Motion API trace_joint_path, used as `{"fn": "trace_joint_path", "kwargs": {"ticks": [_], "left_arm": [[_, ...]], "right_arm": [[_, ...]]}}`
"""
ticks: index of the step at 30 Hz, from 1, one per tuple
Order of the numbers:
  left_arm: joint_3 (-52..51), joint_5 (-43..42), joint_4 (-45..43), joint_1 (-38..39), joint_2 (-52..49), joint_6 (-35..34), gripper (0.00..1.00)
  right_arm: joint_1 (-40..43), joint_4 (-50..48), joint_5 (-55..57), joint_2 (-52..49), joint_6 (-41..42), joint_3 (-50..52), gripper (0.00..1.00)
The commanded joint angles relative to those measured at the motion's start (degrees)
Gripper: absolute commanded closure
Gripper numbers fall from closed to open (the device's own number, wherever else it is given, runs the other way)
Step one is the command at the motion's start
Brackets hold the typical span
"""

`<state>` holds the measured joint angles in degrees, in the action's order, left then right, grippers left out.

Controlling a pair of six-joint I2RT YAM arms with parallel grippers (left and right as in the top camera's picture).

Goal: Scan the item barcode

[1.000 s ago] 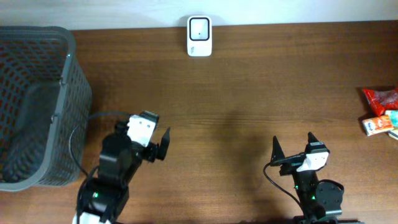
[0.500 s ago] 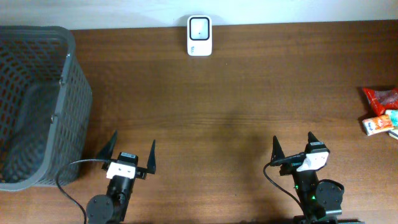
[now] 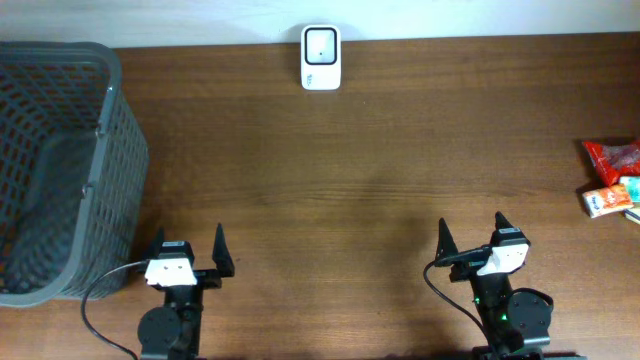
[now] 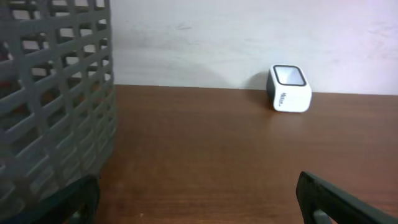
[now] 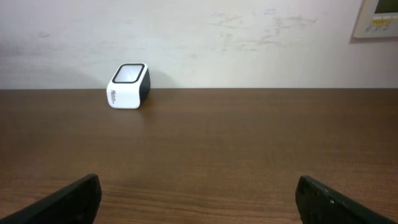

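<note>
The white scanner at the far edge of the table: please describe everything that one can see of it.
The white scanner is a small box with rounded corners, plastic by its look. Its sloping top holds a pale window in a dark frame. Dark lettering on the front is too small to read. It stands upright on the brown table, close to the pale wall; nothing else touches it.

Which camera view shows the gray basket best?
The overhead view: it shows the basket in part, rim and inside. The left wrist view shows only part of its wall; the right wrist view shows none of it.
</note>
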<state>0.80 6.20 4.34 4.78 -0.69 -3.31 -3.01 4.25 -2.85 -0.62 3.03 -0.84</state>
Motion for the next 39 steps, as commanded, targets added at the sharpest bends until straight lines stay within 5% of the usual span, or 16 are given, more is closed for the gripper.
{"fn": "trace_joint_path", "kwargs": {"ticks": [1,39], "left_arm": [[-0.3,-0.8,0.3,-0.6,0.4,0.2,0.01],[-0.3,-2.5,0.3,-0.6,0.4,2.0,0.01]], "right_arm": [[-0.4,0.1,0.3,0.4,0.2,0.5,0.02],[-0.4,0.1,0.3,0.4,0.2,0.5,0.02]]}}
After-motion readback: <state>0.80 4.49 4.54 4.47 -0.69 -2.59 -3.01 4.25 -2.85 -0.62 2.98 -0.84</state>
